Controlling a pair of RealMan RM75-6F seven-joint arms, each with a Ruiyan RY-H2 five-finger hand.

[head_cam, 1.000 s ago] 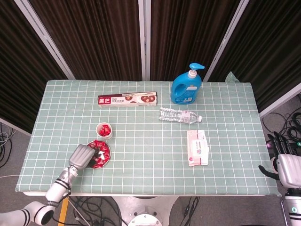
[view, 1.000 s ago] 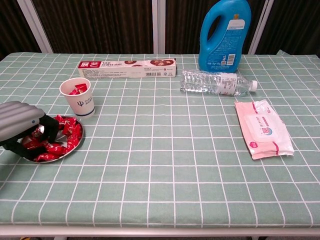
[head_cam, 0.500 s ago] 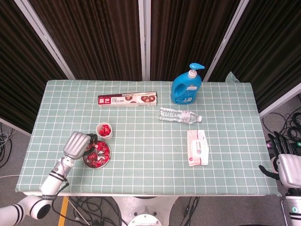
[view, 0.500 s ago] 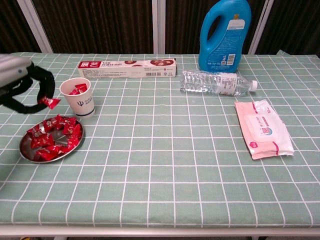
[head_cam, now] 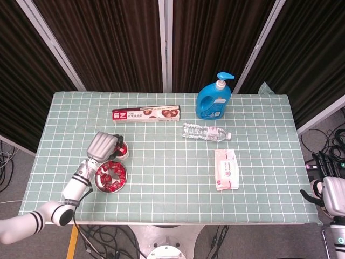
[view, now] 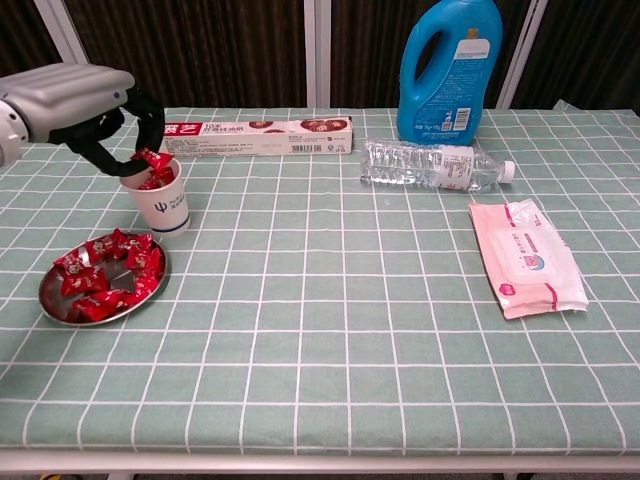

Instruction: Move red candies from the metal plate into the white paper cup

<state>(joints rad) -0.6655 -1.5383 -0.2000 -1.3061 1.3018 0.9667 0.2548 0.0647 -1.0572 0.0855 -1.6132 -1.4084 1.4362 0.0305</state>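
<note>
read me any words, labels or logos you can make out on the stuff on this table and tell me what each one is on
"ψ", a dark blue trident-like sign: on the white paper cup.
Long red and white box: white characters on its red end, too blurred to read.
Blue pump bottle: label print too small to read.
Clear water bottle: label unreadable.
Pink wipes pack: round logo only, no legible words.

Left hand (head_cam: 104, 144) covers most of the white paper cup (head_cam: 123, 154) in the head view. Right hand (head_cam: 330, 192) is cut by the right frame edge; finger posture indeterminate. Blue detergent bottle (view: 449, 70) top cropped in the chest view. Box (view: 255, 134) lettering too small to read.
</note>
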